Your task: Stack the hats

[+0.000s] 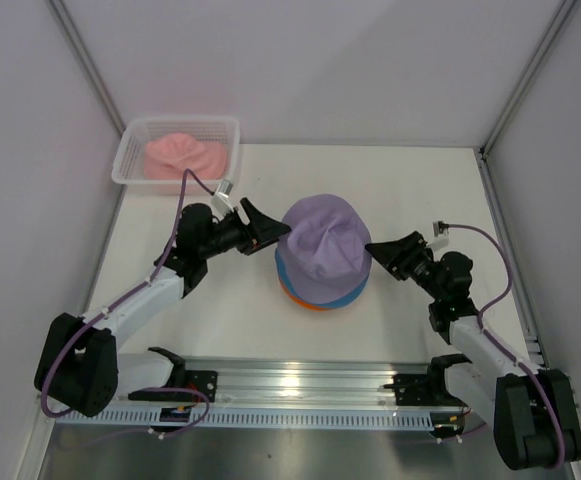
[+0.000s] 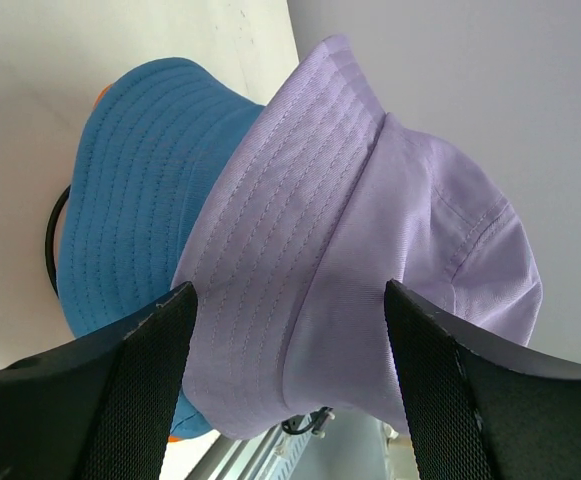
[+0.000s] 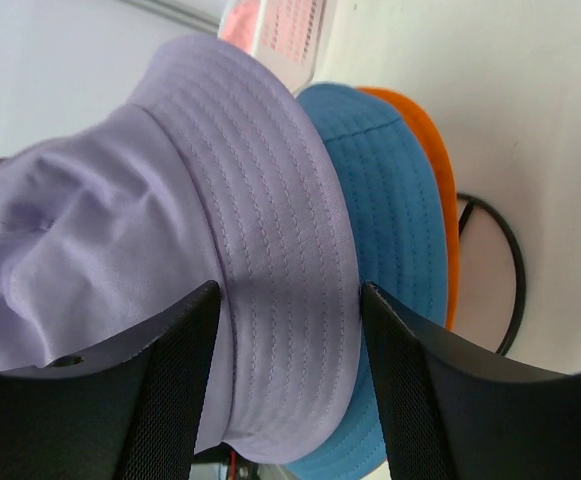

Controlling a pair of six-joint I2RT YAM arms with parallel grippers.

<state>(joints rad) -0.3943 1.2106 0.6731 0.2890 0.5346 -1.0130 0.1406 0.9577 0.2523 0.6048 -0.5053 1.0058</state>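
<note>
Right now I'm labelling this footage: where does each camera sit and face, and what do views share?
Top external: above and behind, looking down on the white table; left arm and right arm show.
Left wrist: on the left arm, facing the floppy lavender-purple fabric bucket hat; open fingers of the left tool frame it.
Right wrist: on the right arm, facing that hat's opposite side; fingers of the right tool show.
Shared: both wrist views show the blue fabric bucket hat beneath the lavender one.

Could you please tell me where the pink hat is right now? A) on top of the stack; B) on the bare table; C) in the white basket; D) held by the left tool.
C: the pink hat lies in the basket, apart from the purple hat.
</note>
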